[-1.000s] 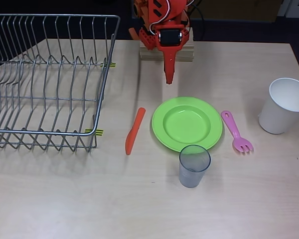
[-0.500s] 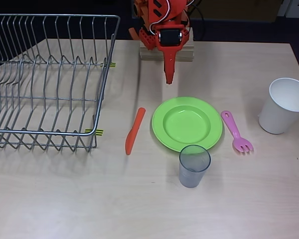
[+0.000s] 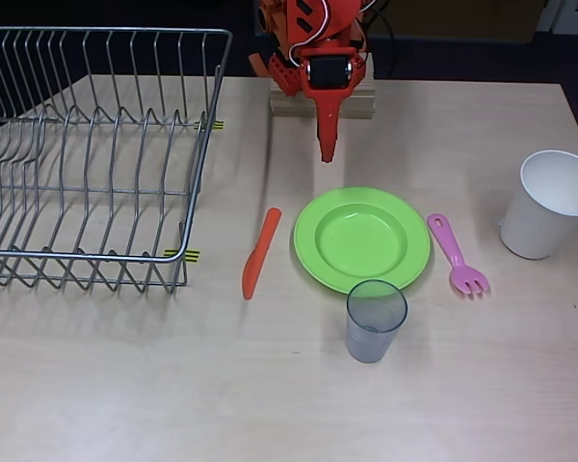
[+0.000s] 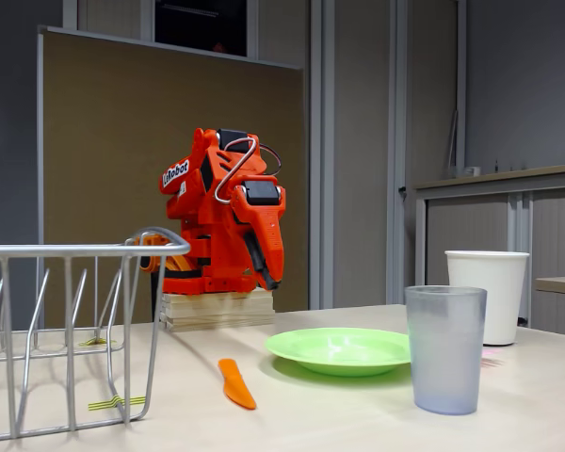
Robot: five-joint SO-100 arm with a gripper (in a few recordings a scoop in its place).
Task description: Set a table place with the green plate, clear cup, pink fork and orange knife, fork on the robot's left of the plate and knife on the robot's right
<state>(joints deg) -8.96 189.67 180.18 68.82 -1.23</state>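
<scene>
The green plate (image 3: 362, 238) (image 4: 339, 350) lies flat in the middle of the table (image 3: 443, 135). The orange knife (image 3: 260, 253) (image 4: 236, 382) lies to its left in the overhead view, and the pink fork (image 3: 457, 255) lies to its right, tines toward the front. The clear cup (image 3: 375, 320) (image 4: 444, 347) stands upright just in front of the plate. My orange gripper (image 3: 327, 149) (image 4: 268, 275) is folded back at the arm's base, behind the plate and above the table, shut with nothing in it.
A wire dish rack (image 3: 87, 159) (image 4: 71, 334) takes up the left side of the table. A larger opaque white cup (image 3: 549, 204) (image 4: 486, 295) stands at the right. The arm's base sits on a wooden block (image 3: 356, 99) (image 4: 217, 308) at the back edge.
</scene>
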